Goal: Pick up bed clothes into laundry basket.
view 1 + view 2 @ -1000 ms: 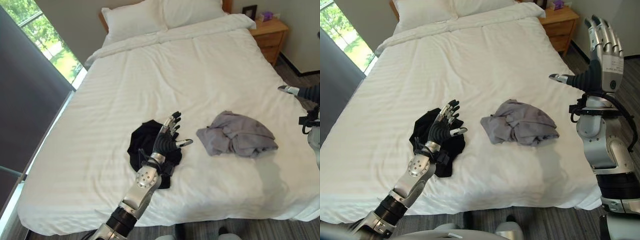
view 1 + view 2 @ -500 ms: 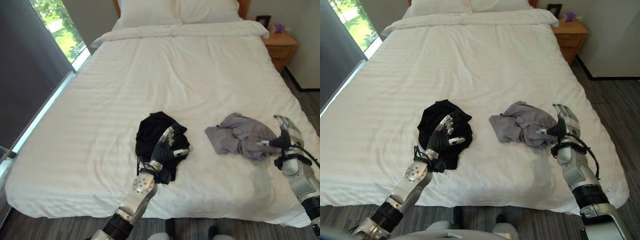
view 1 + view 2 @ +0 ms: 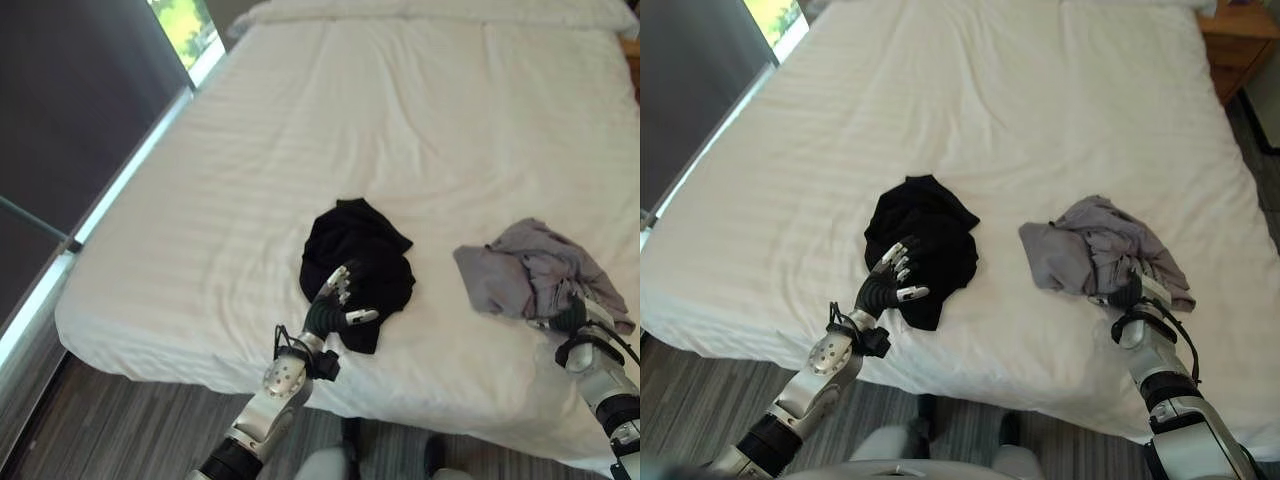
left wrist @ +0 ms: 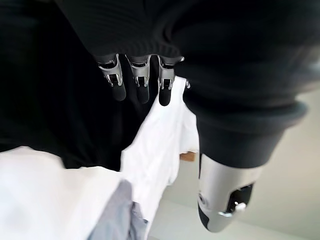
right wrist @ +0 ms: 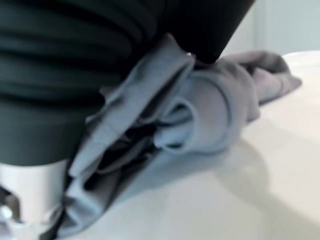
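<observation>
A crumpled black garment [image 3: 355, 255] lies on the white bed [image 3: 400, 100] near its front edge. My left hand [image 3: 340, 300] rests at the garment's near side, open, with straight fingers [image 4: 137, 80] over the black cloth [image 4: 45, 100] and the thumb held apart. A bunched grey garment [image 3: 535, 275] lies to the right. My right hand [image 3: 1130, 295] is pressed into its near edge, and the grey folds [image 5: 200, 115] lie right against the hand's dark cover and hide its fingers.
A window [image 3: 190, 20] and dark wall run along the bed's left side, with a strip of grey floor [image 3: 120, 420] below. A wooden nightstand [image 3: 1240, 30] stands at the far right. The bed's front edge drops off just behind both hands.
The camera has tipped down and closer. My right hand has come down from the air onto the grey garment's near edge. My left hand stays at the black garment.
</observation>
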